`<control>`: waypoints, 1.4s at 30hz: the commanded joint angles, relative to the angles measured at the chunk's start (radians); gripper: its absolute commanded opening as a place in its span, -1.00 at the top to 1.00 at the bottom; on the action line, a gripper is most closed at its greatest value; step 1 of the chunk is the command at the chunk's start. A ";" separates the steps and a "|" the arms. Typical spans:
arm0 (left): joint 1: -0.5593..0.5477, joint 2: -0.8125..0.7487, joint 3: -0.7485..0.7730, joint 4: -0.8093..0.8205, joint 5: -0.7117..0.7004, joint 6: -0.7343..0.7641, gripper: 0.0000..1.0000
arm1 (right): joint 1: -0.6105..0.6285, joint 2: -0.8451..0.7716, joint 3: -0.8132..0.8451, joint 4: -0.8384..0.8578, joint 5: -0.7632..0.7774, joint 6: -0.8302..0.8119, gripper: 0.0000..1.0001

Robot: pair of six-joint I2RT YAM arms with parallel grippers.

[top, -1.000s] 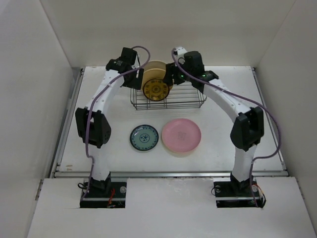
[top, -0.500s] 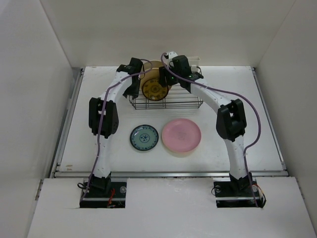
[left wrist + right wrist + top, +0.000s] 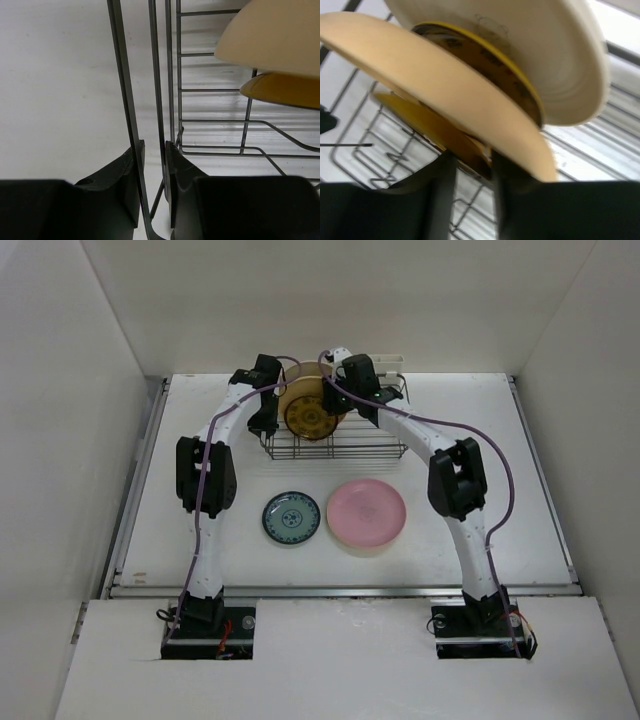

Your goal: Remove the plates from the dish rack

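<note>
**Two arms at the dish rack: one bracing it, one reaching for an upright plate**

Seen from above, the black wire dish rack point(image 3: 335, 452) sits at the far middle of the white desk point(image 3: 480, 440). Four plates stand upright in it. An amber-brown plate point(image 3: 312, 420) faces forward, with a peach-yellow plate, a yellow-rimmed brown plate and a cream plate point(image 3: 545, 50) close beside it. Nearer the arm bases, a teal-green plate point(image 3: 292, 518) and a pink plate point(image 3: 367, 512) lie flat on the desk, just beside each other, so the unloading looks partly done.

The left jaws are drawn narrow, pinching the wires of the rack's left wall. This looks like a hold to steady the rack. The right jaws stand partly closed astride the edge of the amber-brown plate. The peach-yellow plate's rim crosses in front of one finger, and the pictures do not show whether the jaws press the plate yet.

The step in hand appears to be taking that plate. The next move calls for a firm pinch on its rim, then a lift clear of the prongs and neighbouring plates.
</note>
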 commanded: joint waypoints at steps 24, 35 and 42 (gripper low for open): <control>-0.001 -0.009 0.035 -0.087 0.046 -0.060 1.00 | 0.088 -0.332 -0.244 0.112 0.238 -0.299 1.00; -0.001 -0.009 0.035 -0.087 0.026 -0.071 1.00 | 0.088 -0.409 -0.269 0.100 0.197 -0.231 1.00; -0.010 -0.019 0.026 -0.078 0.026 -0.098 1.00 | 0.088 -0.567 -0.387 0.009 -0.059 -0.112 1.00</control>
